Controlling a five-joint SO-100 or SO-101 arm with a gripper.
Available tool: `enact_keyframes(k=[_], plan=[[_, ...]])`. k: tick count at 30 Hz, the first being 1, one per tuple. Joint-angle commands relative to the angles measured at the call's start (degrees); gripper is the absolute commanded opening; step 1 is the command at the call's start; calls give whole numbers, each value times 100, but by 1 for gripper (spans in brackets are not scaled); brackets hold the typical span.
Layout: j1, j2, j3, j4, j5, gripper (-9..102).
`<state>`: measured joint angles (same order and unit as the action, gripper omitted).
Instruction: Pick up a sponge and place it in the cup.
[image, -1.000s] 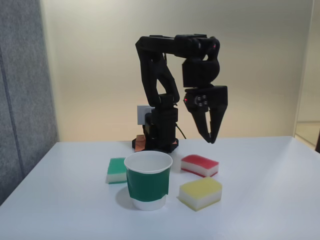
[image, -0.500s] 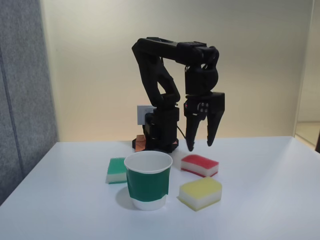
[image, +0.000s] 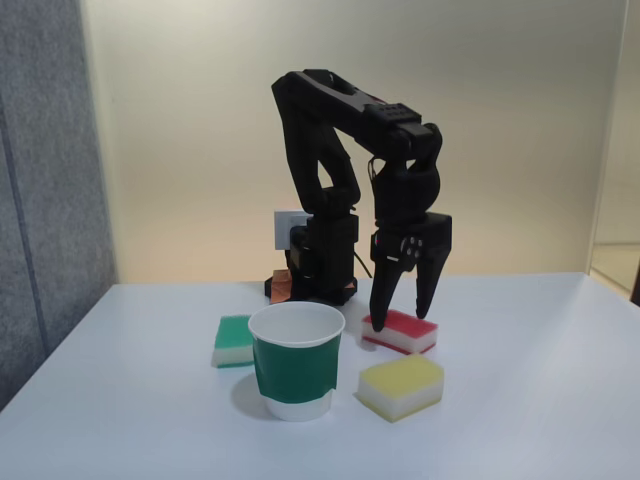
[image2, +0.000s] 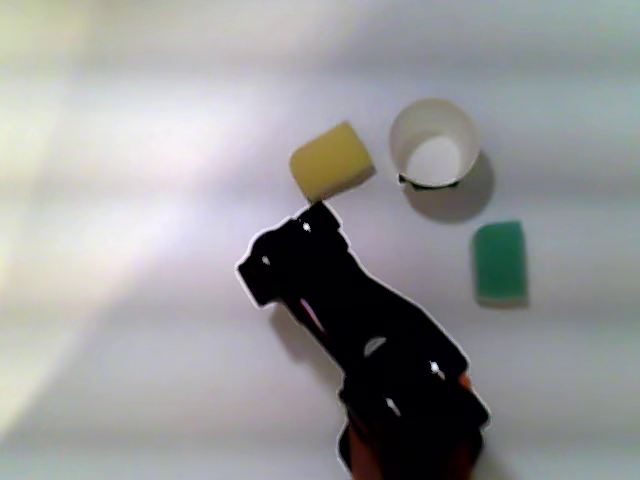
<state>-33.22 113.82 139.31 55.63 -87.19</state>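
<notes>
1. In the fixed view the gripper (image: 402, 312) is pointing straight down over the sponge (image: 400, 331), with its two fingers spread apart and nothing between them. One fingertip is sitting at the sponge's left edge and the other near its right end. Whether either tip is touching the red top cannot be told
2. The sponge is lying flat on the table (image: 540, 400), behind the yellow sponge (image: 401, 386) and to the right of the cup (image: 296, 359) as that view shows it. The arm (image2: 370, 340) is covering it in the other view
3. Risk, missed straddle: the left fingertip is appearing to land on the sponge's top and not beside it. Judged from this, closing here is likely to pinch a corner or press the foam down, so the block may be tipping or squirting out sideways
4. Risk, soft grip: the foam is compressing easily, so a shallow hold on the red layer alone may be letting the sponge slip free during the lift
5. Risk, neighbours: the yellow sponge is lying just in front of the target, and a skewed descent or a sliding block may be shoving it
6. Risk, transfer: the cup is standing upright, empty and light. A low carry may be clipping its rim and toppling it. The green sponge (image: 233, 341) is lying behind the cup, clear of this path
</notes>
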Motion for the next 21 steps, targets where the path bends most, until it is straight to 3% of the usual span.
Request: enact_keyframes(k=[1,10,13,21], plan=[[-9,97,114,-26,-185,28],[114,70,475,-35,-571,11],[167,167,659,-53,-571,0],[853,659,229,721,-202,0]])
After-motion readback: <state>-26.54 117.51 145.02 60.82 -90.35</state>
